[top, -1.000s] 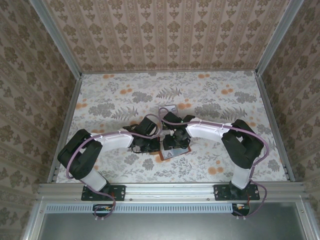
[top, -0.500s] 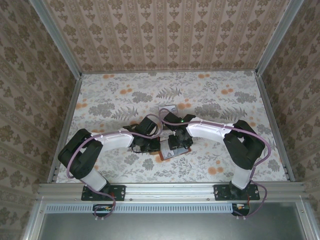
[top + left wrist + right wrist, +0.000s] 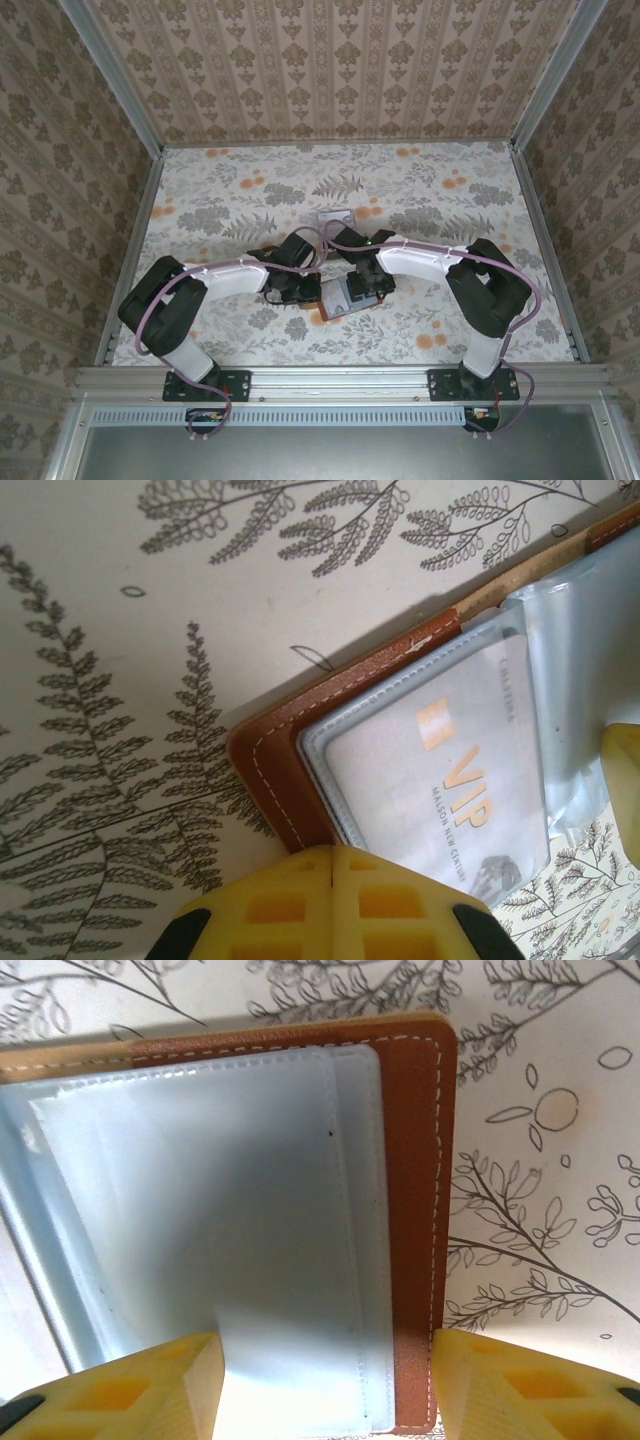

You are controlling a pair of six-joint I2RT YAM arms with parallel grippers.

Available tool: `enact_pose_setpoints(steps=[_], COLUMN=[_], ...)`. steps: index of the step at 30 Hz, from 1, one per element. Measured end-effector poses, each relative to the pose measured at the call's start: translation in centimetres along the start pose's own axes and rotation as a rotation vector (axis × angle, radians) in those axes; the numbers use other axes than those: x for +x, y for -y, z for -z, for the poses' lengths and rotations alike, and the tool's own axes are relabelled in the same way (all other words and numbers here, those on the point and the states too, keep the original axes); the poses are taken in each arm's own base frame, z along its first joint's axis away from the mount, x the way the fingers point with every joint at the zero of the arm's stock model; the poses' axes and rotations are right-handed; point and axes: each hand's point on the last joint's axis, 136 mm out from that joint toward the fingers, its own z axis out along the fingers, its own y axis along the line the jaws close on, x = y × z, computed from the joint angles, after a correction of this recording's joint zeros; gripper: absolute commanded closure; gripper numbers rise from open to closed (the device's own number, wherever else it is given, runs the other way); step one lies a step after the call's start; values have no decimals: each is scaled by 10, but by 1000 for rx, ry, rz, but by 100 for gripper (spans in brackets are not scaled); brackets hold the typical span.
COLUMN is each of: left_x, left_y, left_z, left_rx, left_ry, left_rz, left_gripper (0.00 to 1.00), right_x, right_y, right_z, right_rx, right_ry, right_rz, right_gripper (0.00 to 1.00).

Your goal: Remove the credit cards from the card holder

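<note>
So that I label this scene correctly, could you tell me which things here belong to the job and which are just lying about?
Job: wallet; VIP card inside it.
Lying about: floral cloth; small grey item farther back, unclear what.

On table (image 3: 450,200), mid-front: card holder (image 3: 342,300); card (image 3: 440,780) inside its pocket (image 3: 325,742).

The floral-patterned tabletop (image 3: 450,330) carried an open brown card holder (image 3: 338,298) near its middle, a small pale rectangular item (image 3: 335,216) lying just beyond it.
</note>
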Motion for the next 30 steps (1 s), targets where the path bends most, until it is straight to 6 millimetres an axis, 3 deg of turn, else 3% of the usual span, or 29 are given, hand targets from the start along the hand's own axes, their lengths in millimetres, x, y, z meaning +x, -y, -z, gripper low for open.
enact_pose_setpoints(steps=[7,15,21,30], left_x=[-3,-6,-7,-6], left_y=[2,-2,0,18], left_z=[-1,3,10,6], left_rx=[-11,-44,-46,-1], left_ry=[-11,0,17,29], left_rz=[-17,-24,-25,-33], left_gripper=[95,95,95,96], right_x=[2,-3,-3,-17], right_y=[1,-4,-13,-47], right_z=[1,21,24,34], right_rx=[-2,-61,-133,-357], right_ry=[2,45,26,35], right_rz=[0,-10,-21,-36], right_gripper=[44,49,63,81])
